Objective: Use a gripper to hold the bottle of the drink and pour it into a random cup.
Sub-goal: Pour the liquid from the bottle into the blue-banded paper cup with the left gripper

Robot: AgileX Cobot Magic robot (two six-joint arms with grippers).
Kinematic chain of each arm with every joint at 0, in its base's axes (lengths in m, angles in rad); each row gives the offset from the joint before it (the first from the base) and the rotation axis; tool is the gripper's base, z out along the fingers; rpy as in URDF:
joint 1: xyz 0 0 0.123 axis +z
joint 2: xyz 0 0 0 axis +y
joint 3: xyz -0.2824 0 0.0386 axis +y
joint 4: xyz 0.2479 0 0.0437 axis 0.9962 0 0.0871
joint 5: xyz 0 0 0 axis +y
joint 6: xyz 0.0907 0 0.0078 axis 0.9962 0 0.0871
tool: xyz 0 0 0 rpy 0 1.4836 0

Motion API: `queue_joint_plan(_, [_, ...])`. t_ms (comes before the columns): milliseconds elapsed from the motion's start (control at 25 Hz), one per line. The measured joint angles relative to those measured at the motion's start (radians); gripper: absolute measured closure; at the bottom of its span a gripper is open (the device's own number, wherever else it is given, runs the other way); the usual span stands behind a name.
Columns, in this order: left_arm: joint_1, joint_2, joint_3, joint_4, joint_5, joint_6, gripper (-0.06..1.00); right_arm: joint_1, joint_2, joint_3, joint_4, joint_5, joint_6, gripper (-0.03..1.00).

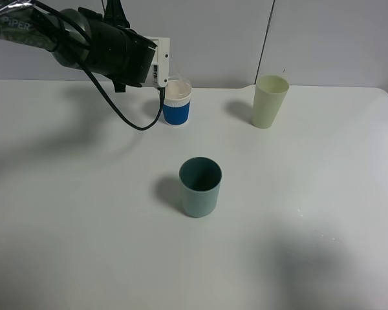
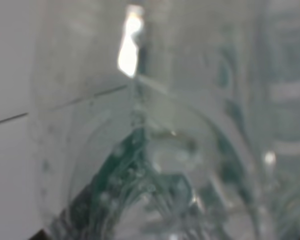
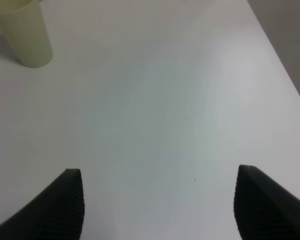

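My left gripper (image 1: 163,64), with its white boxy head and black cables, hovers at the back of the table just above the white cup with the blue band (image 1: 176,103). It is shut on the clear bottle (image 1: 176,72), which is tipped over the cup's mouth and shows only faintly here. In the left wrist view the bottle (image 2: 155,165) fills the frame, blurred, with its dark green label low down. My right gripper (image 3: 160,205) is open and empty over bare table; it is out of the exterior high view.
A dark teal cup (image 1: 200,186) stands in the middle of the white table (image 1: 84,226). A tall pale green cup (image 1: 270,101) stands at the back right and also shows in the right wrist view (image 3: 24,32). The table's right edge (image 3: 285,65) is near my right gripper.
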State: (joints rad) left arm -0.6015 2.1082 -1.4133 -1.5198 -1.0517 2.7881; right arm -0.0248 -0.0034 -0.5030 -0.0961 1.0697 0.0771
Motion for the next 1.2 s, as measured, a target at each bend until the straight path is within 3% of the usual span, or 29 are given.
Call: queue_joint_plan(1200, [0.003, 0.0, 0.0, 0.0, -0.052, 0.026, 0.51, 0.0, 0.0, 0.0, -0.005, 0.0, 0.001, 0.33])
